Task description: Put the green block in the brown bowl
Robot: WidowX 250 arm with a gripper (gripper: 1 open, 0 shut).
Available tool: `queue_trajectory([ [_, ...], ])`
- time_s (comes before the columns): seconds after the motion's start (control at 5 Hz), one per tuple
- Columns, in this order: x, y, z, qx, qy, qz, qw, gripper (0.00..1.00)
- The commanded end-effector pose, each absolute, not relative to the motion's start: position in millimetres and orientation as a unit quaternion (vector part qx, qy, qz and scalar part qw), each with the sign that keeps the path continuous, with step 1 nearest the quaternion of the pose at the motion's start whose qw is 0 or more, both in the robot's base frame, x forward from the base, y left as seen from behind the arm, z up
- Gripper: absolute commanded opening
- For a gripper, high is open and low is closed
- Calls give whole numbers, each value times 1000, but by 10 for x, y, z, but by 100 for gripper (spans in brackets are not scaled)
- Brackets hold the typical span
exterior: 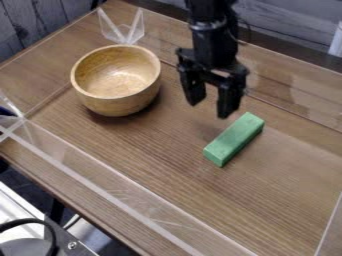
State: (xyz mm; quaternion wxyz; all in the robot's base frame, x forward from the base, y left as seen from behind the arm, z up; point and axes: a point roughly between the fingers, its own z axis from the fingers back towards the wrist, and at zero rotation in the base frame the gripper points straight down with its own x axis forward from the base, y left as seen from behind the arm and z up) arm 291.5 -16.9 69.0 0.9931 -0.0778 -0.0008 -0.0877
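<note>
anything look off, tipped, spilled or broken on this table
Nothing stands out. The brown bowl sits upright and empty, the green block lies flat and intact on the wooden table, apart from the bowl.

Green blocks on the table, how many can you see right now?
1. The green block lies flat on the wooden table, right of the brown bowl and just below the open gripper. The bowl looks empty; nothing seems hidden.
</note>
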Motion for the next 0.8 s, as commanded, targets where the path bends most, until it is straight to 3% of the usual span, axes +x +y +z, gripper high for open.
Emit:
queue_trajectory([
  [0.0,2969,-324,731,-65,-42,-105,991,100],
  [0.4,2982,-500,406,-46,-20,-114,992,100],
  [0.6,2972,-507,357,-43,-5,-107,993,0],
])
